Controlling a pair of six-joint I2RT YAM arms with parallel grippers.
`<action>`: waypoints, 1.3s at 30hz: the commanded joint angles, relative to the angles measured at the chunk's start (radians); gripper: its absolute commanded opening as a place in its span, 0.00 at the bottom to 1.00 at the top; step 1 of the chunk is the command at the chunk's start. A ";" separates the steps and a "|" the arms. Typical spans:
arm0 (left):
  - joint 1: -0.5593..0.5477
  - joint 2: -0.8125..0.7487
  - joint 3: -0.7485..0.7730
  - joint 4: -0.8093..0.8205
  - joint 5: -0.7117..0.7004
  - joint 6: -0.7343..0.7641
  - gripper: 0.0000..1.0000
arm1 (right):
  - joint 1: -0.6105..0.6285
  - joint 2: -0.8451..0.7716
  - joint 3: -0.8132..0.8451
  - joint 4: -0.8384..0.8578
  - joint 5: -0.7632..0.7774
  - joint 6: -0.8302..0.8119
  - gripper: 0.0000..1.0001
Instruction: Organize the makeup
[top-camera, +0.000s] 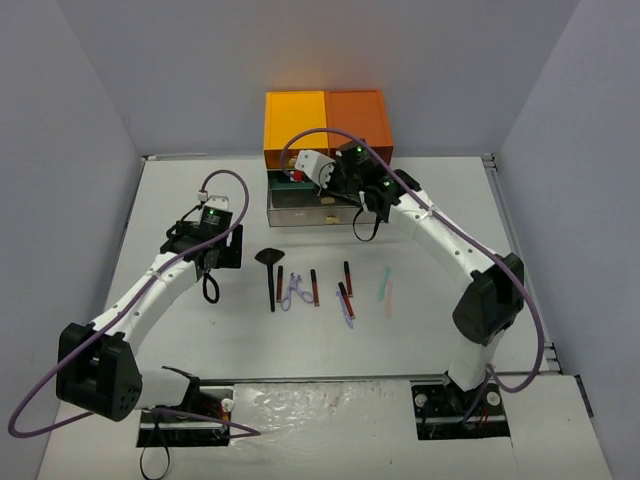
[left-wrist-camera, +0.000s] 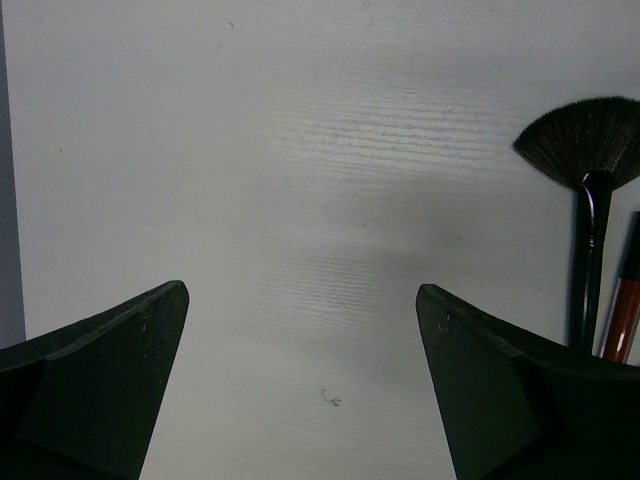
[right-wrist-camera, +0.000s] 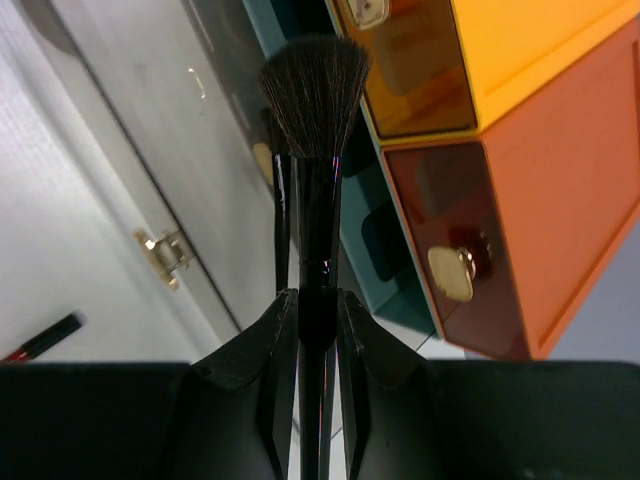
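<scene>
The worktop (top-camera: 420, 330) carries the orange drawer box (top-camera: 325, 120) at its far edge. One drawer (top-camera: 300, 212) is pulled out toward the arms, probably so the makeup can be dropped in from above.

The right gripper (right-wrist-camera: 312, 300) hangs over that drawer. It is closed down narrow on the black handle of a round brush (right-wrist-camera: 315, 90), with the bristles pointing ahead toward the box. Holding it by the shaft keeps the bristles clear and lets the brush go in lengthwise; my guess is that it is about to be set down there.

The left gripper (left-wrist-camera: 302, 290) hovers at its widest over bare worktop. It holds and touches nothing, and seems ready for the next pick.

The remaining makeup lies in a loose row mid-worktop. There is a fan brush (top-camera: 271, 275) just right of the left gripper, then pencils (top-camera: 314, 287), a purple curler (top-camera: 295, 292), and mint and pink sticks (top-camera: 386, 288).
</scene>
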 joint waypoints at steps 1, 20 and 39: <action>0.005 -0.031 0.045 0.011 0.001 -0.035 0.97 | 0.007 0.070 0.133 0.034 0.027 -0.109 0.18; -0.137 0.051 -0.017 0.056 0.090 -0.416 0.94 | -0.011 -0.376 -0.241 0.236 0.234 0.386 0.93; -0.238 0.295 0.040 0.163 0.062 -0.576 0.64 | -0.018 -0.913 -0.752 0.230 0.291 0.627 0.98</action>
